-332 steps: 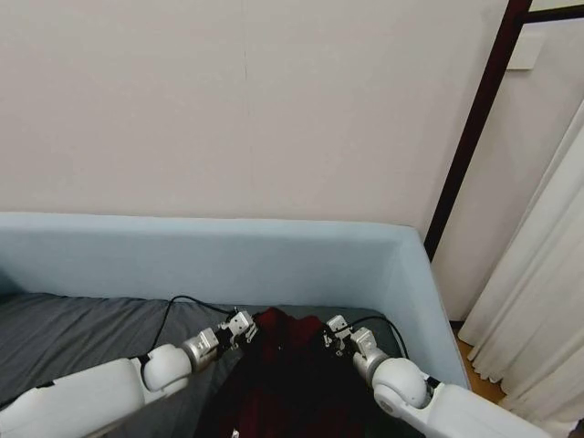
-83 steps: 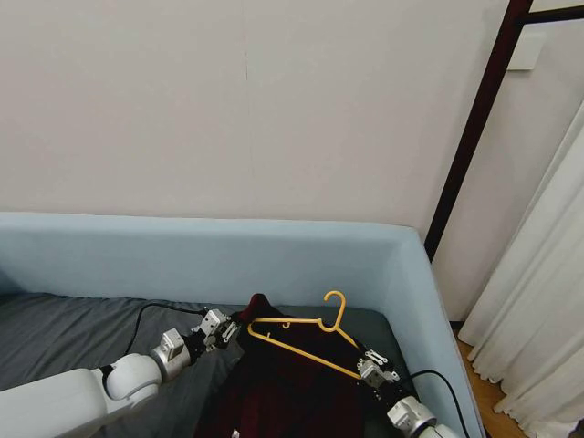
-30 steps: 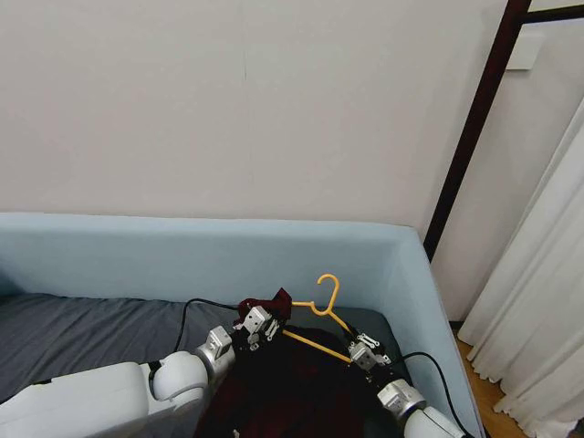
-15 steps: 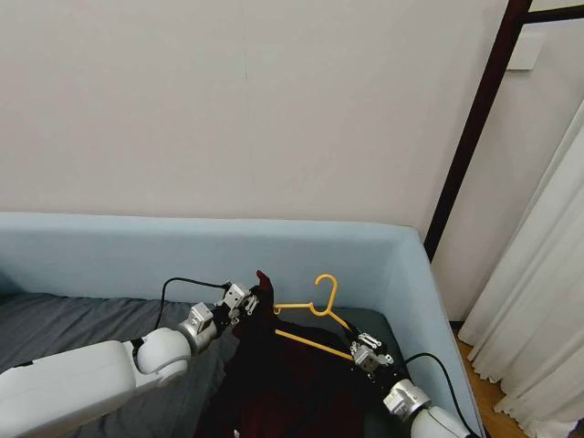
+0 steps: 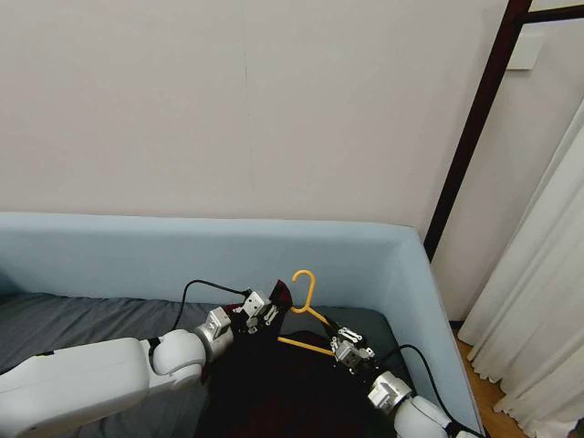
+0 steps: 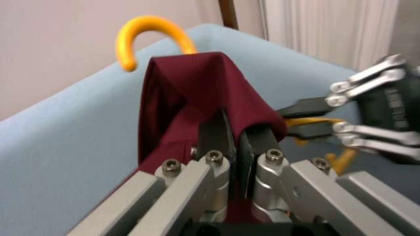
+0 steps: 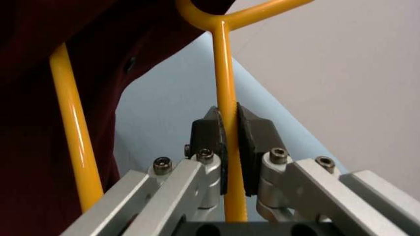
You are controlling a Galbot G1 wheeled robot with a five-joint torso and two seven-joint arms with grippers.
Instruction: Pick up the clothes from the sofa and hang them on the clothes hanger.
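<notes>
Over the sofa's point(image 5: 182, 257) R end, L pincer point(image 6: 239, 133) is clenched on a fold of the dark red garment point(image 6: 184, 93), held up just beside the yellow hanger's point(image 7: 225, 73) hook. R pincer point(image 7: 229, 125), close by, grips the hanger's wire; rest of garment lies on seat.

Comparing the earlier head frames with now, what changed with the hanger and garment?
A yellow hanger has come in since the first picture, clamped in the right gripper; both shifted left lately. The left gripper, pinching the maroon garment, has pulled its fabric up to the hook. Sofa unchanged.
</notes>
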